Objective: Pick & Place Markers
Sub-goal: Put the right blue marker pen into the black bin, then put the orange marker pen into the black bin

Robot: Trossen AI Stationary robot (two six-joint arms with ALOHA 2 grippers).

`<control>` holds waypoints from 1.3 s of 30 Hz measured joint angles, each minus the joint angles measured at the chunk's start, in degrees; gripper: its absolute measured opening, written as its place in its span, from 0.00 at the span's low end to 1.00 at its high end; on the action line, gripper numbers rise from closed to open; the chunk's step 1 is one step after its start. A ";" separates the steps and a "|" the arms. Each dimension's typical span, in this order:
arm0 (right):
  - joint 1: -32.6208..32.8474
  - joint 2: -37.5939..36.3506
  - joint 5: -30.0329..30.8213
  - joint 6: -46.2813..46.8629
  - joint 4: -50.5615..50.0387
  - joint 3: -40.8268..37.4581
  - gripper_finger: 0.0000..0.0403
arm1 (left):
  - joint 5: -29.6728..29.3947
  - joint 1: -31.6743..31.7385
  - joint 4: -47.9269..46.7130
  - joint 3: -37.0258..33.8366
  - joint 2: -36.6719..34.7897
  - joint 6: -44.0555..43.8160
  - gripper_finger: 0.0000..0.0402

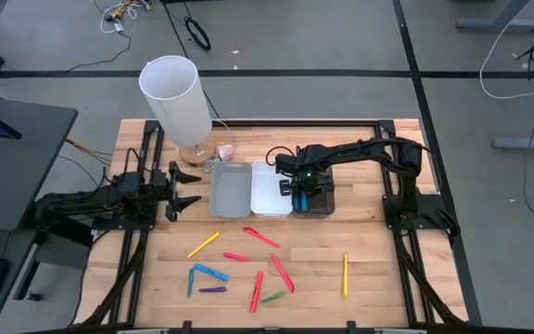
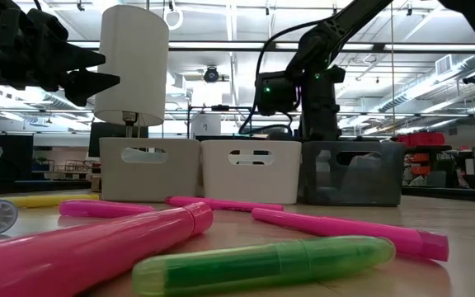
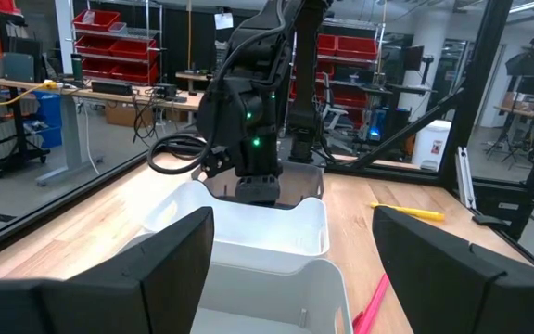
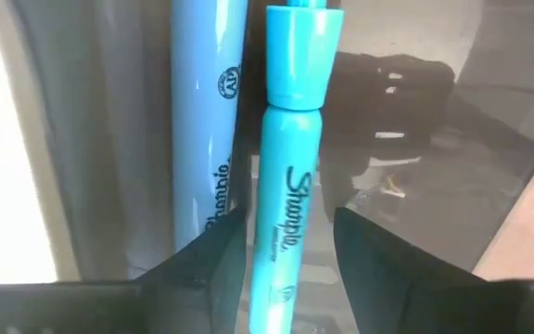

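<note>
Blue marker (image 4: 290,186) hangs in dark bin (image 1: 311,206), barrel pinched mid-length by right hand (image 1: 305,188). Looks light, stiff, slick plastic; mid-barrel grip suits. Other markers (image 1: 258,290) lie on table (image 1: 387,269). Left hand (image 1: 185,191) waits spread beside grey bin (image 1: 231,188).

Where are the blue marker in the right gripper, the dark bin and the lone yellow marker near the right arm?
blue marker (image 4: 286,186), right wrist view, middle of its barrel by the lettering.
dark bin (image 2: 361,177), low view, its front wall.
yellow marker (image 1: 345,275), high view, middle of its barrel.
</note>
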 joint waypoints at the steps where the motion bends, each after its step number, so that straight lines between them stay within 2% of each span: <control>1: 0.00 -0.14 0.00 0.21 -0.27 0.00 0.41 | 0.00 0.00 0.02 -0.01 -0.01 0.00 0.75; 23: 0.01 -7.95 1.09 1.97 -6.37 0.31 0.41 | -0.01 0.02 0.01 -0.02 -0.02 -0.01 0.75; 39: 0.79 -10.06 1.86 -1.12 -18.62 14.86 0.41 | -0.02 0.00 0.00 -0.02 -0.02 -0.02 0.75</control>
